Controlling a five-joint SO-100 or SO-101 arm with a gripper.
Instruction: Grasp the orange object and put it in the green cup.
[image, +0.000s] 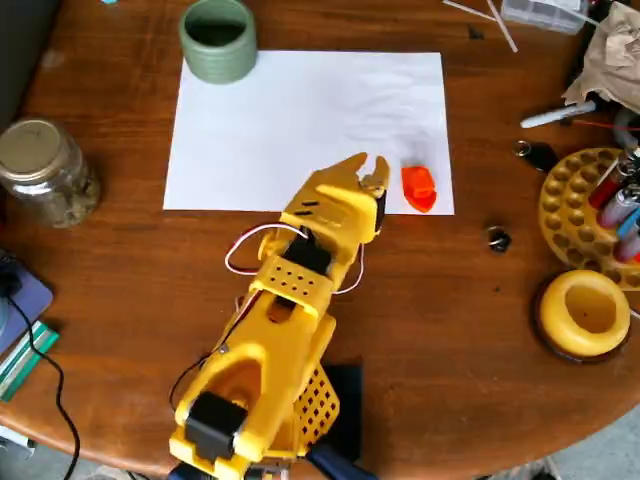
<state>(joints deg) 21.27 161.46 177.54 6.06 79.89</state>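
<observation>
The small lumpy bright-orange object (419, 188) lies on the white paper sheet's (300, 130) lower right corner, at three o'clock from the yellow two-finger gripper (369, 168), whose jaws stand slightly parted and empty. Best to swing right, straddle it, then close. The short sage-green cup (218, 38) waits at eleven o'clock.

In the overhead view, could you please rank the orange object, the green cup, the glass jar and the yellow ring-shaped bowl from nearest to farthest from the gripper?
Measured from the gripper:
1. The orange object, just to its right on the paper's lower right corner.
2. The green cup, up and to the left, at the paper's top left corner.
3. The yellow ring-shaped bowl, lower right near the table edge.
4. The glass jar, far left.
</observation>
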